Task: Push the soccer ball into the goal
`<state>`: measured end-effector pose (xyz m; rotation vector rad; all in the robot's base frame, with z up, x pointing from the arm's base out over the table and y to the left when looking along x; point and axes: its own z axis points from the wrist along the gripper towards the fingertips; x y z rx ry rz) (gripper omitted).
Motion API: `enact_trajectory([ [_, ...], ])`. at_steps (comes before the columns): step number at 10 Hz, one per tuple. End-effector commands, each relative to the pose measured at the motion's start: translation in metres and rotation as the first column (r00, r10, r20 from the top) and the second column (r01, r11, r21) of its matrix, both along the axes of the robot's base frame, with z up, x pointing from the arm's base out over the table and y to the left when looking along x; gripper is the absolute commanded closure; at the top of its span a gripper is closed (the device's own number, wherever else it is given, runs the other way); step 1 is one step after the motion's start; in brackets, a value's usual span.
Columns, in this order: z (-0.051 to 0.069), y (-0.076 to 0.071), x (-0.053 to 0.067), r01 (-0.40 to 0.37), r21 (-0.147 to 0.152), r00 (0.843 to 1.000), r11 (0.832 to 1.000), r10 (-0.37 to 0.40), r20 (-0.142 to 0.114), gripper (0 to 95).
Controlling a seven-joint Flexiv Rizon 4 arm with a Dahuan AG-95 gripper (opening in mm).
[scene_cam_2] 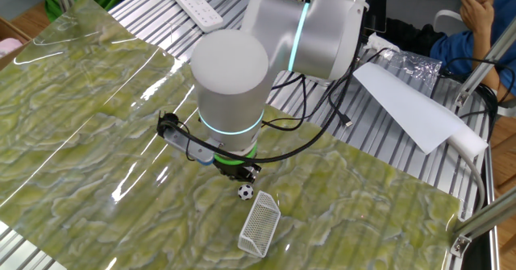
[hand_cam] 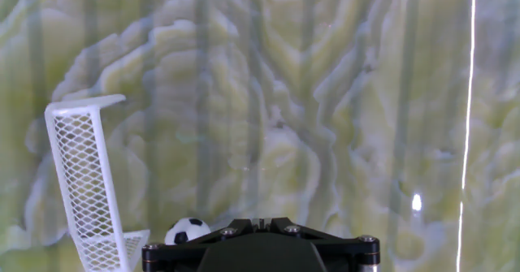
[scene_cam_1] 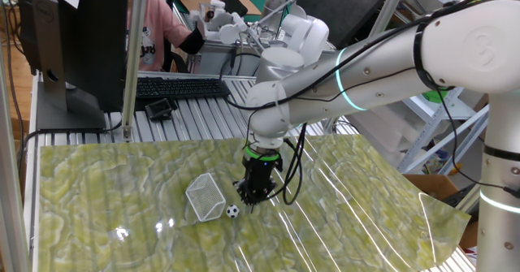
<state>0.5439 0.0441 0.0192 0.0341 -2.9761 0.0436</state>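
On the left of the green patterned mat: the goal, a small white frame with mesh netting, lying low on the cloth. Just right of it, near its lower corner: the ball, white with black patches, resting on the mat outside the netting. Right beside the ball, close but contact not clear: the gripper, pointing straight down, tips low over the mat, fingers pressed together with nothing between them. Further right and above: the white arm reaching in from the right edge.

From the other fixed camera: arm over the gripper, ball just below it, goal beyond the ball.

From the hand camera: goal at left, ball just right of the netting, dark gripper body along the bottom edge.
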Motion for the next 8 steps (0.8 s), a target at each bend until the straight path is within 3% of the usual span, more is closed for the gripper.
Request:
enact_trajectory([
  [1, -0.0007, 0.0044, -0.0037, 0.013, 0.004, 1.0, 1.0, -0.013, 0.002, 95.0],
  [8, -0.0053, 0.0116, -0.0057, 0.052, 0.031, 0.999, 0.998, -0.053, 0.013, 95.0],
])
